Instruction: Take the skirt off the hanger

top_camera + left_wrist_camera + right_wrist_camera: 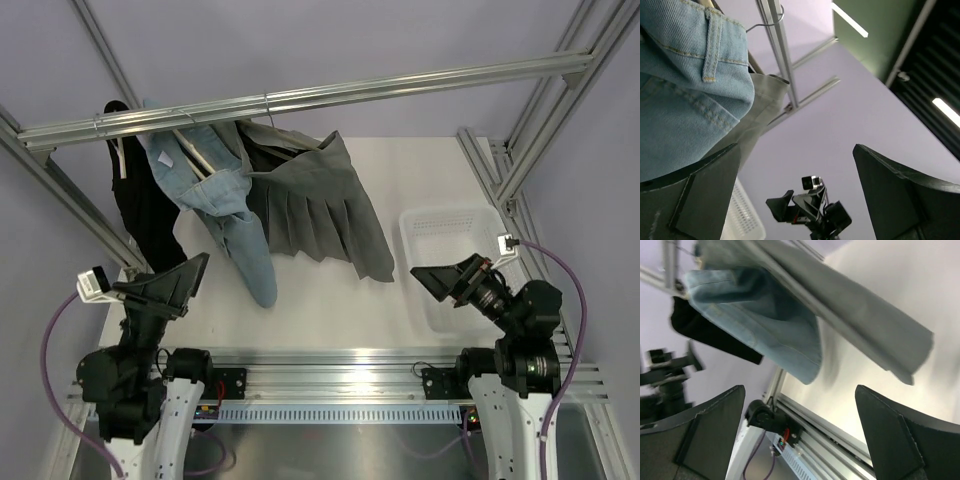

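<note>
upper centre, the dark grey pleated fabric skirt looks soft and light; best pinched near its waistband. the left gripper and right gripper gape empty.

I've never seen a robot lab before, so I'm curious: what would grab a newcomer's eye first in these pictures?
A dark grey pleated fabric skirt fans out at the centre, hanging from a silver metal rail across the top, with light blue denim jeans draped just left of it. Nearer the camera, the black left gripper and right gripper are both open at the near corners, and a white plastic basket sits at the right.
</note>
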You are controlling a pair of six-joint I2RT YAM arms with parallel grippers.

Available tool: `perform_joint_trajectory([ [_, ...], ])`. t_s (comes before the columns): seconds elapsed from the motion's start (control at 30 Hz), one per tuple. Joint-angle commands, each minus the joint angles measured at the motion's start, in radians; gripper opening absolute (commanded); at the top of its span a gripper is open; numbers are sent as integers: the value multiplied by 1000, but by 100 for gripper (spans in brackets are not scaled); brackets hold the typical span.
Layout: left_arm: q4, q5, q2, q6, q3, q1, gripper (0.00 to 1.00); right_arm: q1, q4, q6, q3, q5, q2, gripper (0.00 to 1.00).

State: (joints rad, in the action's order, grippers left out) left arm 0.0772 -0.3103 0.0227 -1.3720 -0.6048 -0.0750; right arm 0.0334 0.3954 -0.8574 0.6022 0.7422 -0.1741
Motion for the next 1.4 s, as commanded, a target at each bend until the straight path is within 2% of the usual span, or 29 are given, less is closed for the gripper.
perform_joint_trajectory([
  [0.0,525,69,-124,179,-134,7,99,-1,115,182,112,-26,-135,99],
  [0.17,516,25,-118,211,-151,6,99,-1,-55,170,218,57,-289,100],
  [0.27,559,30,-86,235,-167,6,99,-21,110,321,480,-9,-508,99],
  [0.33,578,30,-72,249,-171,7,99,-27,120,340,557,-32,-566,99],
  [0.47,611,43,-47,271,-179,6,99,-170,182,428,750,-166,-712,100],
  [0.5,621,46,-31,280,-184,6,99,-244,206,478,843,-193,-788,99],
  [0.6,677,62,32,301,-214,7,99,-343,249,555,993,-213,-921,99],
  [0.7,726,56,92,329,-251,7,97,-374,217,615,1050,-198,-995,97],
  [0.87,720,30,112,334,-277,7,96,-392,212,741,1126,-156,-1114,82],
  [0.97,704,20,103,329,-273,7,96,-406,153,776,1111,-153,-1134,78],
  [1.07,693,14,100,326,-265,7,95,-441,102,781,1101,-129,-1139,69],
  [1.37,674,-16,103,329,-251,7,95,-563,77,842,1082,-242,-1133,67],
])
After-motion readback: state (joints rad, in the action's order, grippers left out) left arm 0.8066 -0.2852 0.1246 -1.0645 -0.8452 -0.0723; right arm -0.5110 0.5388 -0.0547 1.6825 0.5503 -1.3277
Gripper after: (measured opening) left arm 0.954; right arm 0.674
